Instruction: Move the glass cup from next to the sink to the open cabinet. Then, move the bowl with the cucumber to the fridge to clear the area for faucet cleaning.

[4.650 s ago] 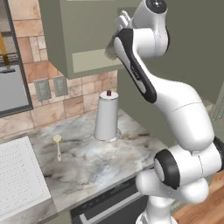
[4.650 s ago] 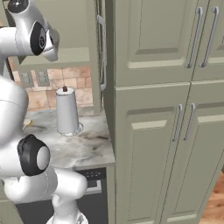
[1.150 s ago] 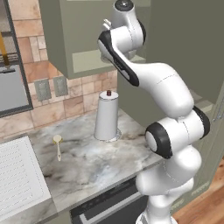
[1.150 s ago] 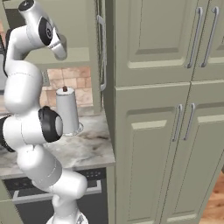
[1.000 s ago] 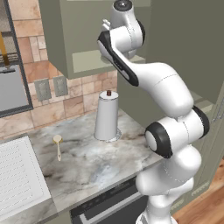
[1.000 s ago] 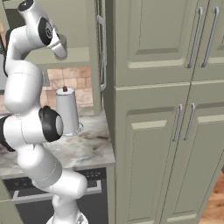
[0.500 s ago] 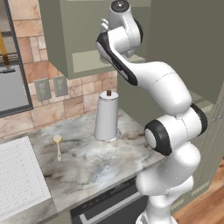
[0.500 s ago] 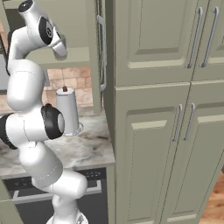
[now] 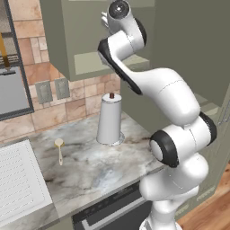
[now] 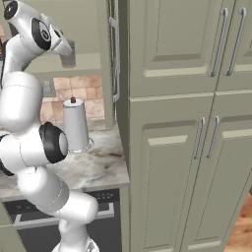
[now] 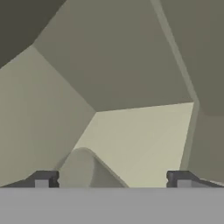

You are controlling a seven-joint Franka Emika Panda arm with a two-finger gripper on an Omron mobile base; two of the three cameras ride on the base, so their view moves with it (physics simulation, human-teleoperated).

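Glass cup (image 11: pixel 81 168) sits on the open cabinet (image 11: pixel 140 131) shelf at 7 o'clock of the hand view; claw (image 11: pixel 111 179) spread wide, gripping nothing, so cup stands free.

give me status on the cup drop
Claw open, inside the cabinet. Cup on the shelf between the fingers, not gripped. Nothing in the way.

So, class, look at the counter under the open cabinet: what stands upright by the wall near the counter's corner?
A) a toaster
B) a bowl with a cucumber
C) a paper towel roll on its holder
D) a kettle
C: a white paper towel roll stands upright on its holder on the marble counter, with a small wooden spoon lying apart from it, nearer the sink side.
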